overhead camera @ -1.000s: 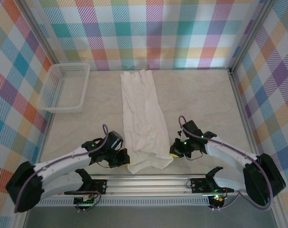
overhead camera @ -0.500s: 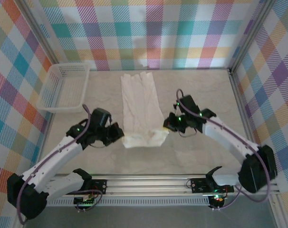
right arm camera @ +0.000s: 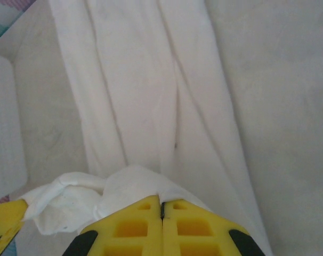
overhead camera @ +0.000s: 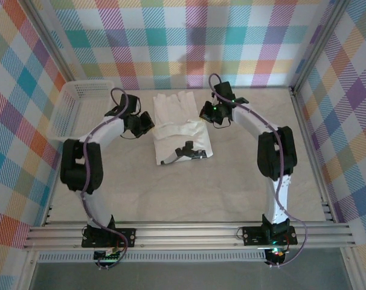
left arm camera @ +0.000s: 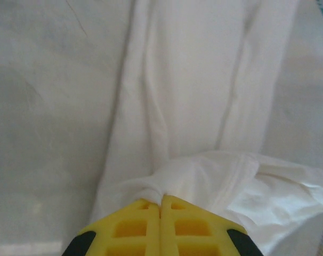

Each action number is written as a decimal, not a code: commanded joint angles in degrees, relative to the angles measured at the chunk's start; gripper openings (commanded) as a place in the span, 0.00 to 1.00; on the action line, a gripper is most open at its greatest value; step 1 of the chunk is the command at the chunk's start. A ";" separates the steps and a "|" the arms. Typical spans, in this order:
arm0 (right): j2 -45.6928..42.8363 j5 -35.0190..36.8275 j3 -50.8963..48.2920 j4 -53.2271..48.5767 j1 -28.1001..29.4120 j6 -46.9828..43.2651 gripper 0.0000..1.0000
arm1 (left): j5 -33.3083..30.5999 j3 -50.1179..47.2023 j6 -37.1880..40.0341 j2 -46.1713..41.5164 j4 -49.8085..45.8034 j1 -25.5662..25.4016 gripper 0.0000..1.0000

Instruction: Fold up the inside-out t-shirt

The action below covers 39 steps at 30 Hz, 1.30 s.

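— Where are your pincers?
— Far out over the table (overhead camera: 243, 181). My left gripper (overhead camera: 148, 122) nips the left edge of the inside-out t-shirt (overhead camera: 178, 115), and my right gripper (overhead camera: 205, 115) nips its right edge, both closed tight on cloth.
— And the shirt itself?
— It is doubled over, with a dark print (overhead camera: 184, 151) along its near edge. The white basket (overhead camera: 80, 88) sits in the far left corner.

I can read no word, number or brand anywhere in front of me. The inside-out t-shirt (overhead camera: 171, 136) shows a few broken dark marks on its turned-over near part in the view from above, but they are too small and faint for me to spell out a single letter.
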 commanded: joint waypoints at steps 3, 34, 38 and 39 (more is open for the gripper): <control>4.33 -3.88 7.69 0.20 -1.03 -1.98 0.00 | 1.70 6.22 2.11 2.75 2.31 1.94 0.00; 8.96 -11.83 18.16 -7.63 -7.26 -10.31 0.81 | 4.01 13.02 -0.34 7.07 4.93 5.49 0.74; 1.10 -14.29 -2.62 0.21 -6.96 -9.20 0.80 | 3.18 -2.16 -0.36 -1.24 5.88 3.13 0.72; 0.36 -15.11 -6.14 1.87 -6.68 -8.55 0.80 | 3.50 -4.62 -0.42 -2.05 5.88 2.30 0.70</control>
